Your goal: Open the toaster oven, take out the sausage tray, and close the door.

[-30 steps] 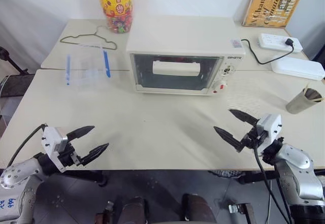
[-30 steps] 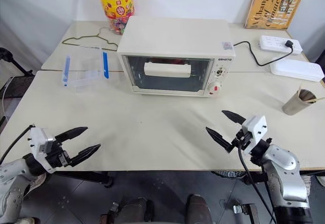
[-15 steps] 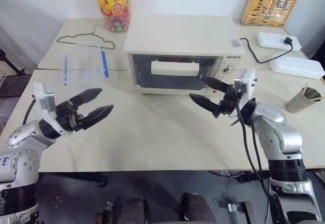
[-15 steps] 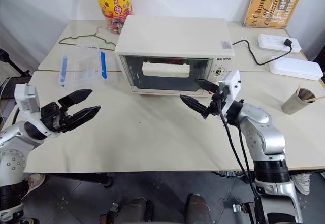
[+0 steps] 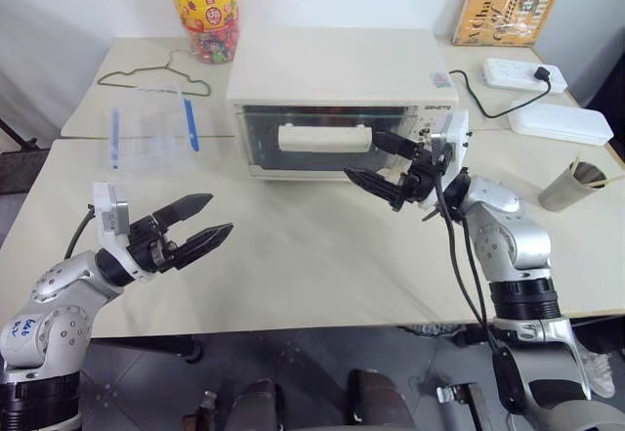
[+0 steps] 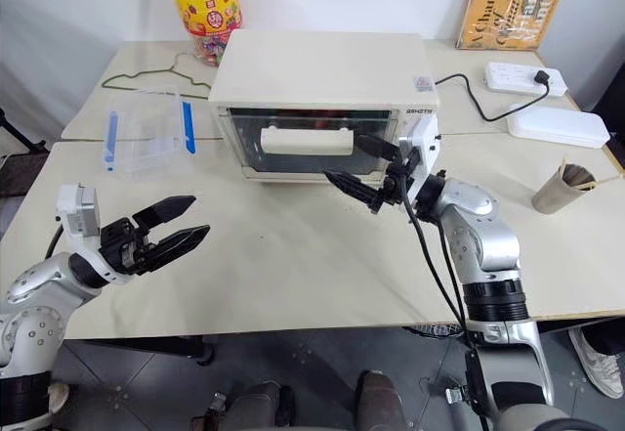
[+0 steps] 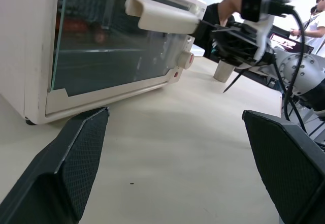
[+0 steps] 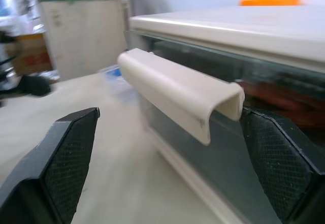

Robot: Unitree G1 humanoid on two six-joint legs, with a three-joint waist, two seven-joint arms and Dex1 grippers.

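While the cream-white boxy toaster oven stands closed on the pale tabletop, both arms are held above the table in front of it. The left gripper, nearest the table's front edge, is seen with its two black fingers spread wide and with nothing between them; it hovers over bare tabletop, well apart from the oven, which lies ahead of it and to its right. The right gripper is likewise spread wide and empty. It is raised to the level of the glass door, and its tips are placed just beside the right end of the wide cream bar handle; in the right wrist view the handle lies between the two fingers, and contact cannot be confirmed. Through the glass a reddish shape is made out, but the sausage tray cannot be distinguished clearly. The control knobs are located behind the right gripper. Beyond the left gripper a clear plastic box with blue latches is noted, and farther back a wire hanger and an orange-lidded jar of sweets.
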